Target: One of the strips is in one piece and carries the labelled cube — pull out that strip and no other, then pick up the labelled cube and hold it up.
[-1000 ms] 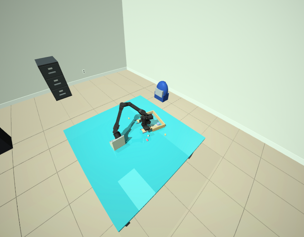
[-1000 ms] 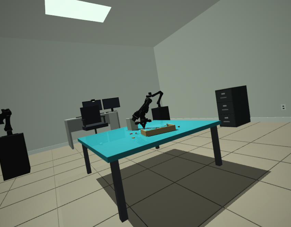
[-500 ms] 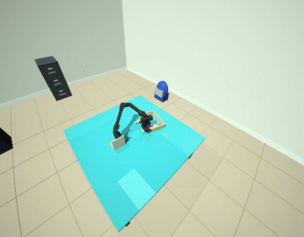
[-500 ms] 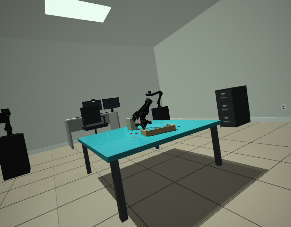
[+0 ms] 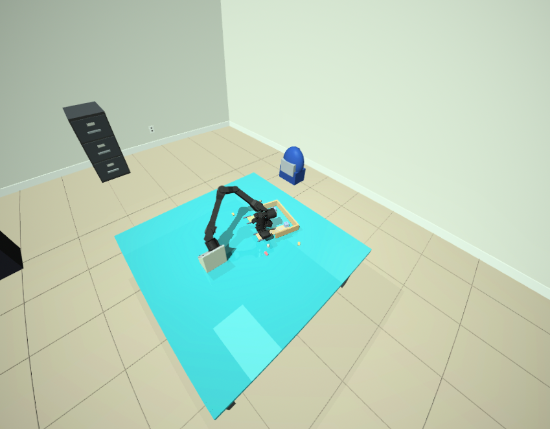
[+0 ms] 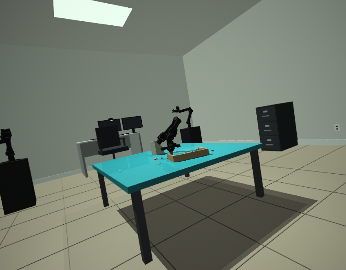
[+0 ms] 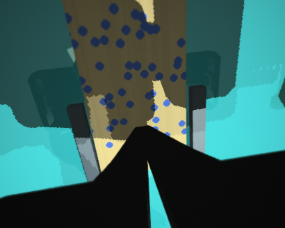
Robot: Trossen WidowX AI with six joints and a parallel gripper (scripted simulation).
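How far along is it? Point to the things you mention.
Done: nothing I can confirm; no strip looks fully pulled out.
In hand: possibly a spotted strip (image 7: pixel 112 80). The hand's spread fingers are on either side of it.
Left: likely the pull, then lifting the cube; one cube (image 5: pixel 286 224) sits low in the tray (image 5: pixel 289 215) (image 6: pixel 192 154).

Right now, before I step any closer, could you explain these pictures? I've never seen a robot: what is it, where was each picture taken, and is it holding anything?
The machine is one black jointed arm on a turquoise table, ending in a pinching hand, the gripper. The top picture looks down from above, the exterior one from beside the table, and the wrist one from just above the gripper's fingertips.

On the table sits a low wooden frame, with a small pale cube inside its outline and small blocks scattered around it. Close up, a wooden strip with blue dots lies beneath the gripper, whose fingers are spread on either side of it and may be holding it.
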